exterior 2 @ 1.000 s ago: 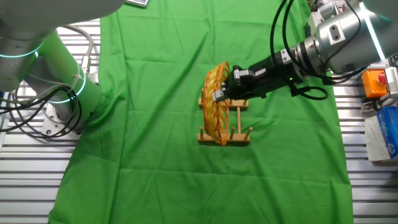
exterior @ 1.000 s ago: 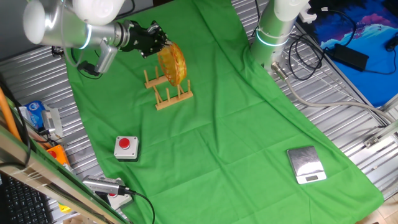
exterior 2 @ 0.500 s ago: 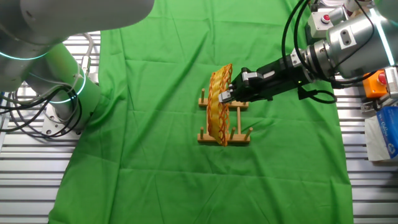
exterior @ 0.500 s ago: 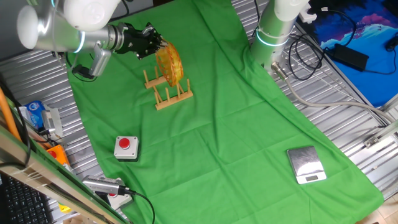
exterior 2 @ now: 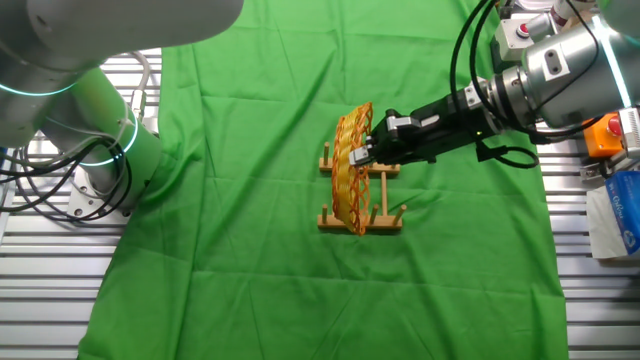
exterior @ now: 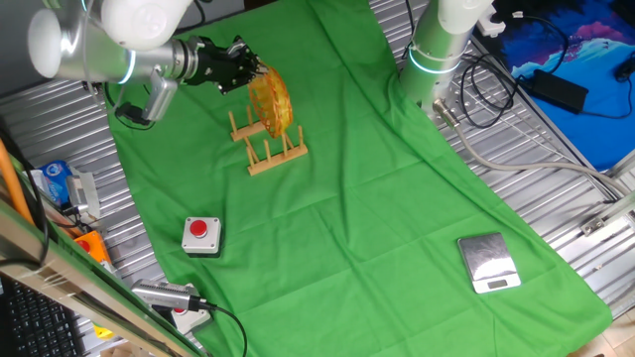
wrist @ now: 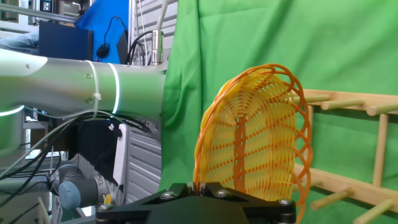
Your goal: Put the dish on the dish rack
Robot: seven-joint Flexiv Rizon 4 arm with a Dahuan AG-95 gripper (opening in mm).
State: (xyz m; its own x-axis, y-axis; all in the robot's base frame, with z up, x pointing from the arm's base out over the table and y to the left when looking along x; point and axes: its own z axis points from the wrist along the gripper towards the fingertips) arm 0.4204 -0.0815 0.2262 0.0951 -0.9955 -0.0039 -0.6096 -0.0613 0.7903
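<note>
You've got the wicker dish [exterior 2: 351, 167] held on edge above the wooden dish rack [exterior 2: 361, 218], your gripper [exterior 2: 366, 149] at its three o'clock rim, pinching it.

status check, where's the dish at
Gripper shut on dish rim. Dish upright above dish rack pegs. Nothing in the way.
</note>
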